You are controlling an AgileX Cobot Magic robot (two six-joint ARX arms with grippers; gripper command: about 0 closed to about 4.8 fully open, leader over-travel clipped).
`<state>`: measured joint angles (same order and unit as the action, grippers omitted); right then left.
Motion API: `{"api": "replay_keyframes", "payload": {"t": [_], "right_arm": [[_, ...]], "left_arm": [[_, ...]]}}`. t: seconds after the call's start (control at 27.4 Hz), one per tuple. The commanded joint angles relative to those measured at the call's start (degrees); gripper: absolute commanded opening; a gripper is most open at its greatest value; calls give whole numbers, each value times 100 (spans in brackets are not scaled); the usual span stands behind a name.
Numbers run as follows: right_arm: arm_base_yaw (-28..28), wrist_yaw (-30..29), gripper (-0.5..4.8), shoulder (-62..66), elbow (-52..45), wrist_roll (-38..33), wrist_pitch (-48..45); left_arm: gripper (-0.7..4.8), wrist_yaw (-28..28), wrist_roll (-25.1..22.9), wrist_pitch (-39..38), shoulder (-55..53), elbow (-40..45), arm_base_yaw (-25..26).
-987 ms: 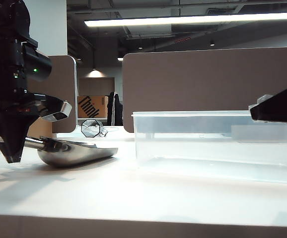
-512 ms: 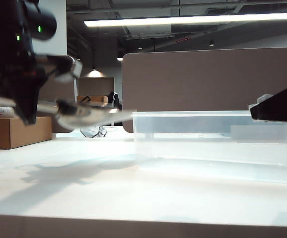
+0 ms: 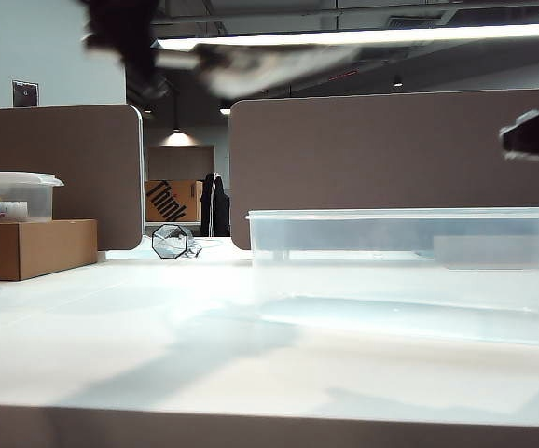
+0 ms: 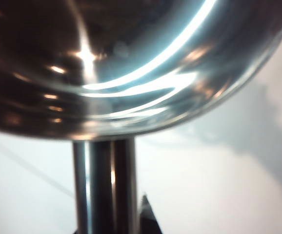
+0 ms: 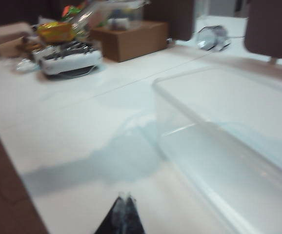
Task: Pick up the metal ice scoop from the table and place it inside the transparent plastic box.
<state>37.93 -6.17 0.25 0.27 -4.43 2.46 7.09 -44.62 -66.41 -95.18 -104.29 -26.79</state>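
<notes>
While the box [image 3: 409,275] sits on the table [image 3: 158,355] with its rim level and its inside bare, the scoop [image 3: 260,65] hangs high above the box's near-left corner, blurred, its bowl reaching toward the box and its handle running back into the left gripper [image 3: 134,42]. That gripper is a dark smear up beside the ceiling light, clamped on the scoop's handle. From the left wrist camera the scoop [image 4: 131,68] fills most of the picture: the shiny hollow inside of the bowl, with the rod handle leading down to a dark fingertip [image 4: 146,217] pressed against it, and white table [image 4: 219,185] beyond.

Off to the other side of the box, the right gripper [image 3: 535,135] shows only as a dark edge, raised beside the box's near-right corner and clear of it. From its own wrist camera the right gripper [image 5: 123,214] has its fingertips drawn together into one point, holding nothing, over the table just beside the box [image 5: 229,146].

Left of the box, well apart from it, stands a cardboard carton [image 3: 32,247] with a small lidded container [image 3: 13,196] on top.
</notes>
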Motion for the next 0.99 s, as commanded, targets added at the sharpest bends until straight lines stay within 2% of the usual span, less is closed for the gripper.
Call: {"api": "replay_keyframes", "payload": {"t": [0.04, 0.18, 0.37, 0.66, 0.8, 0.99], "right_arm": [[-361, -11, -1, -4, 4, 13, -186], [-841, -9, -1, -4, 4, 13, -155], [-1309, 4, -1, -4, 4, 13, -136], [-1674, 4, -1, -4, 4, 13, -136], [-1722, 22, -1, -4, 4, 13, -136], [-1722, 2, -1, -4, 4, 13, -136]], "left_arm": [[-6, 61, -905, 420, -42, -74, -299], [-6, -160, -1329, 616, -358, -79, -658], [-6, -1034, -1891, 1104, -975, -81, -984], [-6, -1558, -2570, 1908, -1587, -81, -1283], [-6, -1425, -2935, 2203, -1670, -96, -1449], [-6, -1091, -3018, 2813, -1681, -96, -1517]]}}
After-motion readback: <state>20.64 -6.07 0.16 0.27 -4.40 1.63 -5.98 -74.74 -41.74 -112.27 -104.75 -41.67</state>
